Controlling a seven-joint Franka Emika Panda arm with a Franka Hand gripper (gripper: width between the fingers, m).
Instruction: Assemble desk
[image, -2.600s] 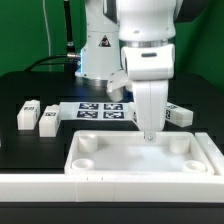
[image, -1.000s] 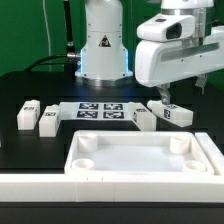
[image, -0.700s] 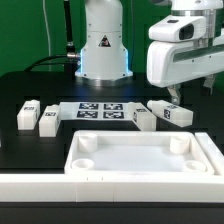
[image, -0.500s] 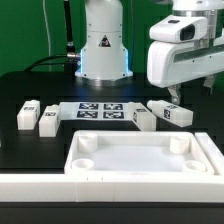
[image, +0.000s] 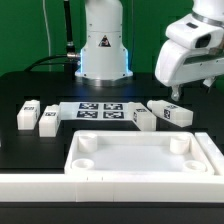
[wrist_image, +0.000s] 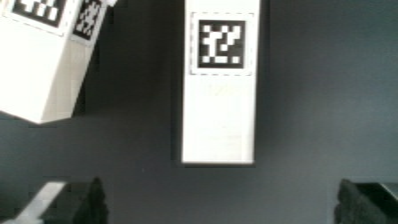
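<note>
Exterior view: white desk top (image: 140, 165) lies flat at front of black tabletop (image: 20, 95), corner sockets up. Leg pair (image: 27, 116) at exterior view's left, second leg pair (image: 172, 113) at its right, marker board (image: 100, 110) between. Fingers (wrist_image: 68, 203) spread wide, empty, above second pair. Wrist view: tagged leg (wrist_image: 222, 85) lies below gap.

A green backdrop (image: 25, 30) filled the upper left and upper right of the exterior view. Below it, a black bench (image: 20, 90) stretched across the middle of the frame, its surface dark and matte. A thin black cable (image: 68, 35) hung at the upper left. A long white border wall (image: 30, 186) crossed the bottom of the frame. The light was even, casting only soft shadows.
</note>
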